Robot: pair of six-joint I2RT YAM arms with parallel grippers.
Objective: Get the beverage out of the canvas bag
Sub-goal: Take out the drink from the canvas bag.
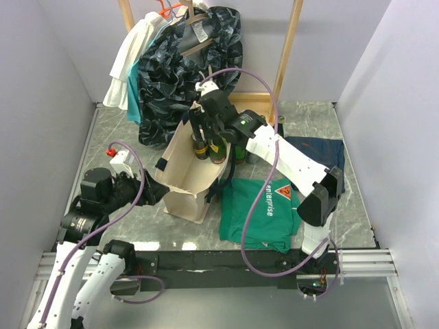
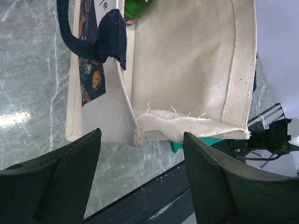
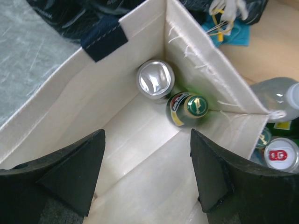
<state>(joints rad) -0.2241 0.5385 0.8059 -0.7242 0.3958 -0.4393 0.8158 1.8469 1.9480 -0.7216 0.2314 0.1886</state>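
left claw [image 2: 142, 140]: spread wide, empty, beside the boxy cream canvas bag with navy straps [image 2: 187, 60], standing on the grey marble table [image 2: 28, 93]. in its far corner: silver-topped can [image 3: 155, 79] beside green capped bottle [image 3: 189, 108]. right claw [image 3: 147, 140]: open, empty, over the bag's mouth.

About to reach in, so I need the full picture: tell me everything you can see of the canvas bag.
The canvas bag is a boxy cream-beige tote with dark navy straps and frayed threads along its seams. It stands upright on the marble-look table, mouth open. A silver-topped can and a green-capped bottle stand together in one inner corner. The right end effector hovers open over the mouth. The left end effector, open, faces its outer side; contact cannot be told.
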